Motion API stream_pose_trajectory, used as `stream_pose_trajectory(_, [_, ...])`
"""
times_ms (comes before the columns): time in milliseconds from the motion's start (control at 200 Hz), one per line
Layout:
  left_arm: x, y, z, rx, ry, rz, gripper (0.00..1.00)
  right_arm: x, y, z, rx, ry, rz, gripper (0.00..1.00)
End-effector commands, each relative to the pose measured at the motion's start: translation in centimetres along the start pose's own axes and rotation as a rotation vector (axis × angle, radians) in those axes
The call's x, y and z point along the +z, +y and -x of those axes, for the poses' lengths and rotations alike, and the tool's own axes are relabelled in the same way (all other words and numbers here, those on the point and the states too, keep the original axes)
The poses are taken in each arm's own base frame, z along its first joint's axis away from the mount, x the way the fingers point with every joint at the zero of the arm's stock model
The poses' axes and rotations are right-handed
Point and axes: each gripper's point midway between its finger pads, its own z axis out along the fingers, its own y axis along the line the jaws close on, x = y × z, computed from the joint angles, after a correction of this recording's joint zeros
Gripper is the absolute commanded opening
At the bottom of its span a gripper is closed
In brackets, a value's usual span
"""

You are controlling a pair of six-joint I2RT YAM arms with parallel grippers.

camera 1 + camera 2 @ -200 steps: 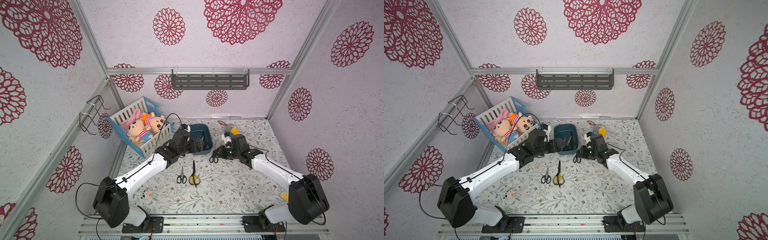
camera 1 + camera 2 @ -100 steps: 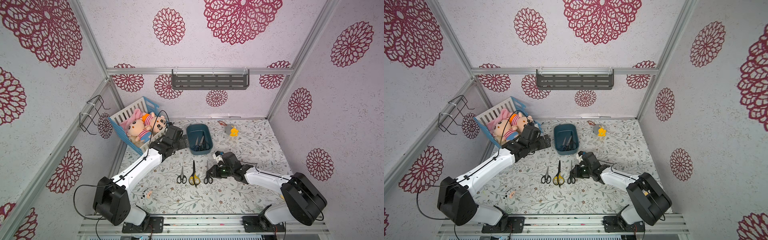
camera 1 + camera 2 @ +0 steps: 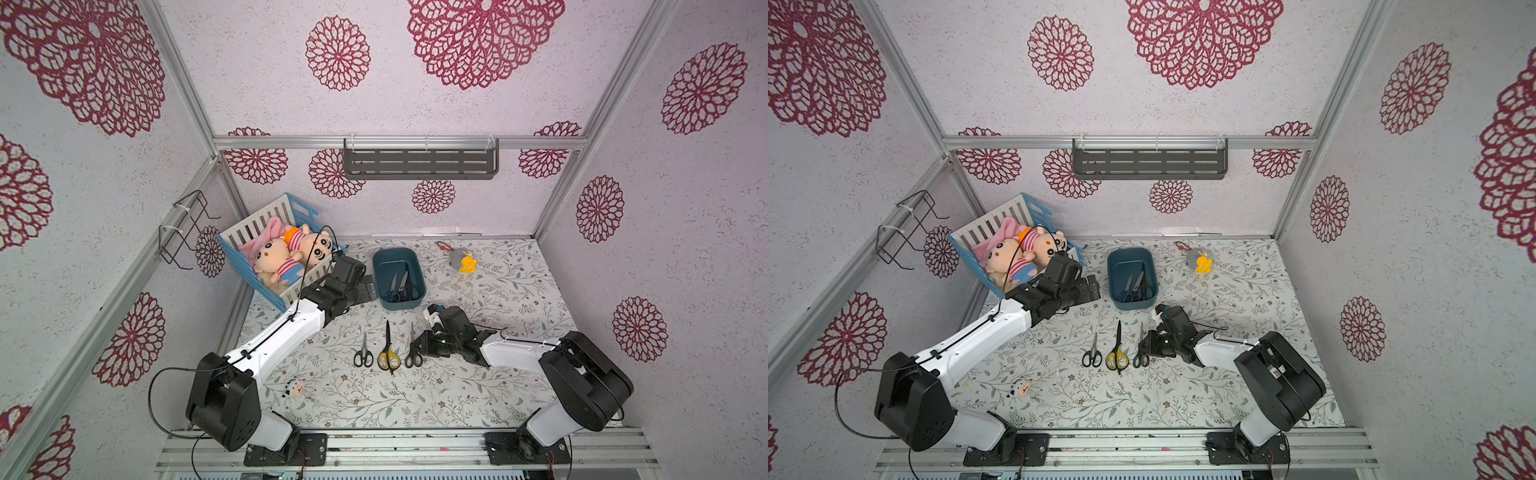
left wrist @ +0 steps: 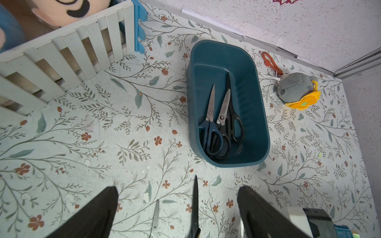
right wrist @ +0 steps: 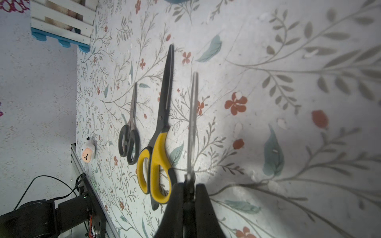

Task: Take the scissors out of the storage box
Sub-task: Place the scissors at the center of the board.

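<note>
Right gripper [image 5: 190,185] is clamped on a black-handled pair [image 5: 192,115] near its handles, blade pointing ahead. Left gripper [image 4: 177,191] is spread, empty; the storage box [image 4: 208,61] just ahead holds three scissors [image 4: 219,121]. Expect light, stiff, slick steel: grip at the handles.

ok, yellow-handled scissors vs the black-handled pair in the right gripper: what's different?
Handles: yellow-handled scissors yellow and black, black-handled pair all black. Length: yellow-handled scissors clearly longer than the black-handled pair. State: yellow-handled scissors lie free on the mat; black-handled pair is clamped in the shut right gripper. Shared: both out of the storage box, blades closed, tips toward it.
</note>
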Motion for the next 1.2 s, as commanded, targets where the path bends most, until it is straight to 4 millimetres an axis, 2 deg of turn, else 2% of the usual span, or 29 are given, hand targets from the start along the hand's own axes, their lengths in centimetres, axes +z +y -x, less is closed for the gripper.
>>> stream_pose_trajectory(0, [0.0, 0.4, 0.4, -0.008, -0.026, 0.013, 0.97, 0.3, 0.0, 0.9, 0.007, -0.028, 0.012, 0.00])
stream_pose_trajectory(210, [0.1, 0.4, 0.9, -0.019, -0.043, 0.019, 0.97, 0.7, -2.6, -0.1, 0.051, 0.002, -0.074, 0.04])
stream_pose_trajectory(295, [0.1, 0.3, 1.0, -0.020, -0.049, 0.016, 0.97, 0.7, -3.3, -0.3, 0.050, 0.006, -0.101, 0.09])
stream_pose_trajectory(675, [0.2, 0.3, 1.2, -0.021, -0.054, 0.021, 0.97, 0.8, -4.2, -0.7, 0.055, 0.017, -0.128, 0.28])
stream_pose_trajectory(901, [0.3, 0.2, 1.4, -0.022, -0.055, 0.018, 0.97, 0.4, -4.1, -0.4, 0.029, 0.009, -0.145, 0.31])
stream_pose_trajectory(1026, [1.0, -0.4, 1.5, 0.007, -0.039, 0.019, 0.98, -0.3, -3.6, 1.0, 0.005, -0.025, -0.171, 0.31])
stream_pose_trajectory(1091, [1.6, -1.3, 1.6, 0.060, -0.024, 0.020, 1.00, -1.3, -2.5, 3.0, -0.020, -0.078, -0.176, 0.36])
stream_pose_trajectory(1196, [3.5, -3.6, 1.7, 0.133, 0.013, 0.024, 0.95, -3.5, -0.4, 6.1, -0.045, -0.159, -0.165, 0.45])
